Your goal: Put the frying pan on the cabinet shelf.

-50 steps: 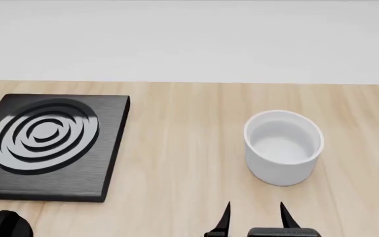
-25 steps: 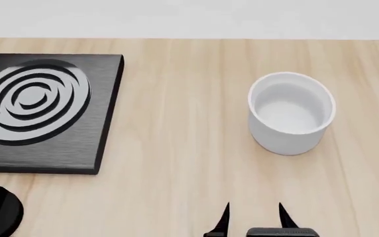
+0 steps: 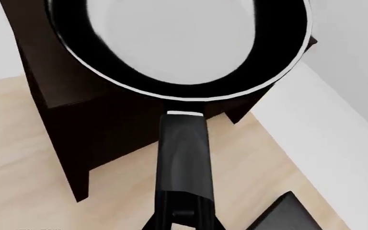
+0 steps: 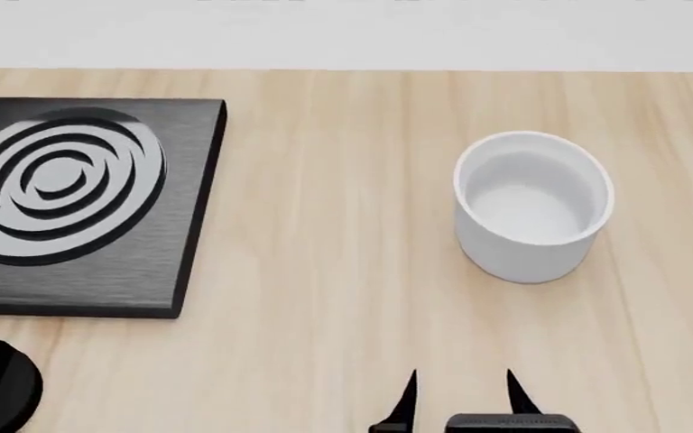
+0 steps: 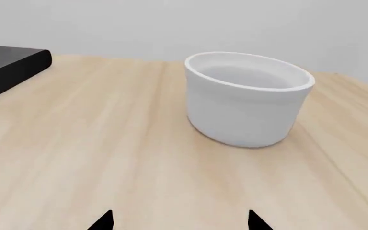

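Left wrist view: frying pan point(image 3: 184, 43) held out by its long handle point(image 3: 184, 158), left gripper point(image 3: 182, 221) clamped on the handle's near end, only its tips showing at the frame edge. Carried level and clear of the bench point(image 3: 17, 167), glossy inside facing up, so likely ready to slide in flat. Poised in front of the cabinet shelf point(image 3: 101, 129), the dark box standing on the bench close behind the pan (whether the rim overlaps an opening cannot be told from here). Corner of a dark slab point(image 3: 286, 215) nearby.

Head view: neither pan nor cabinet in sight. Burner plate point(image 4: 76, 207) at left, white cup point(image 4: 533, 207) at right, well apart on the bench. Right gripper point(image 4: 457, 397) low at the frame edge, tips spread and holding nothing, presumably parked out of the way.

Right wrist view: same cup point(image 5: 248, 98) ahead of the spread tips, untouched.
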Tool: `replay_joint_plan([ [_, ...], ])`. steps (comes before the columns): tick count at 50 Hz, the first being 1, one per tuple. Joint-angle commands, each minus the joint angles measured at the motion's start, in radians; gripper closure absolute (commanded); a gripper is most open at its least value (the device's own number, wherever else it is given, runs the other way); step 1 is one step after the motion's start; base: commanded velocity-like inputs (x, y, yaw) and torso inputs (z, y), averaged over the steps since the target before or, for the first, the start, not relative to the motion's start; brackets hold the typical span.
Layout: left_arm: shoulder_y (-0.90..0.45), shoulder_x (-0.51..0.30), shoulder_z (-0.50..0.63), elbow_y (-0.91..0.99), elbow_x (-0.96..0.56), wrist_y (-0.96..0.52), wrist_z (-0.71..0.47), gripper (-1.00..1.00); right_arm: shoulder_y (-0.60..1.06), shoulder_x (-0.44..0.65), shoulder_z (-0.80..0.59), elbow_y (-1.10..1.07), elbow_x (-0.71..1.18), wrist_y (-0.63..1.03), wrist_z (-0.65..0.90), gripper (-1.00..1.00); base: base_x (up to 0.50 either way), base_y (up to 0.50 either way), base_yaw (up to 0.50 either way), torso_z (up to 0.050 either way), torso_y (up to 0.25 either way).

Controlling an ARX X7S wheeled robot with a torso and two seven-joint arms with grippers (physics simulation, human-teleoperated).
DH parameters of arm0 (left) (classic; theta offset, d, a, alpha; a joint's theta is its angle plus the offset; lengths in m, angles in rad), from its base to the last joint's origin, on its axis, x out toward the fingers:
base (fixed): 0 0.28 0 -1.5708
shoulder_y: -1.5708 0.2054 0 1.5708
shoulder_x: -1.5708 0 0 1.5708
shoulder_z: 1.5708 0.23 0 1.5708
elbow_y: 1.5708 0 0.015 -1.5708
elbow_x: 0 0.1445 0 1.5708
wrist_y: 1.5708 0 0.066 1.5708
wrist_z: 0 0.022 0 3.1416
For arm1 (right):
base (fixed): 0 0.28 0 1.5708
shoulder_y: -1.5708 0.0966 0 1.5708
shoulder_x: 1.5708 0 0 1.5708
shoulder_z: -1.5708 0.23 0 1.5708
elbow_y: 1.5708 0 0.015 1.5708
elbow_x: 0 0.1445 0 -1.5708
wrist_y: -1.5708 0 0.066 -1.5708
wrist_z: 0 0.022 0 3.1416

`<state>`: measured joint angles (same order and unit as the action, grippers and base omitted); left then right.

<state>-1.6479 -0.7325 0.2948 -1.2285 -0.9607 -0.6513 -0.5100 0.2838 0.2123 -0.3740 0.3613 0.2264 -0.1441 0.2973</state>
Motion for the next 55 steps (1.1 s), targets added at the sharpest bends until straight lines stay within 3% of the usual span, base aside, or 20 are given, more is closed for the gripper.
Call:
replay_joint_plan([
  [1, -0.021, 0.019, -0.004, -0.078, 0.089, 0.09, 0.0, 1.0, 0.016, -0.007, -0.006, 0.031, -0.003, -0.008, 0.003, -1.0, 0.0, 0.0, 0.0, 0.0, 0.0],
  [12, 0.056, 0.044, -0.152, -0.079, 0.15, 0.095, -0.002, 1.0, 0.056, -0.027, -0.015, 0.106, -0.011, -0.03, 0.001, -1.0, 0.0, 0.0, 0.0, 0.0, 0.0],
  [24, 0.051, 0.065, -0.335, -0.08, 0.373, 0.055, 0.034, 1.0, 0.092, -0.045, -0.021, 0.187, -0.013, -0.067, -0.009, -1.0, 0.0, 0.0, 0.0, 0.0, 0.0],
  [25, 0.043, 0.067, -0.346, -0.08, 0.394, 0.047, 0.039, -1.0, 0.091, -0.044, -0.021, 0.183, -0.012, -0.065, -0.008, -1.0, 0.0, 0.0, 0.0, 0.0, 0.0],
  [46, -0.032, 0.108, -0.56, -0.079, 0.682, -0.008, 0.109, -1.0, 0.08, -0.032, -0.026, 0.178, 0.002, -0.079, -0.014, -1.0, 0.0, 0.0, 0.0, 0.0, 0.0],
  [55, -0.063, 0.119, -0.602, -0.079, 0.785, -0.034, 0.133, -1.0, 0.072, -0.027, -0.028, 0.166, 0.008, -0.078, -0.015, -1.0, 0.0, 0.0, 0.0, 0.0, 0.0],
])
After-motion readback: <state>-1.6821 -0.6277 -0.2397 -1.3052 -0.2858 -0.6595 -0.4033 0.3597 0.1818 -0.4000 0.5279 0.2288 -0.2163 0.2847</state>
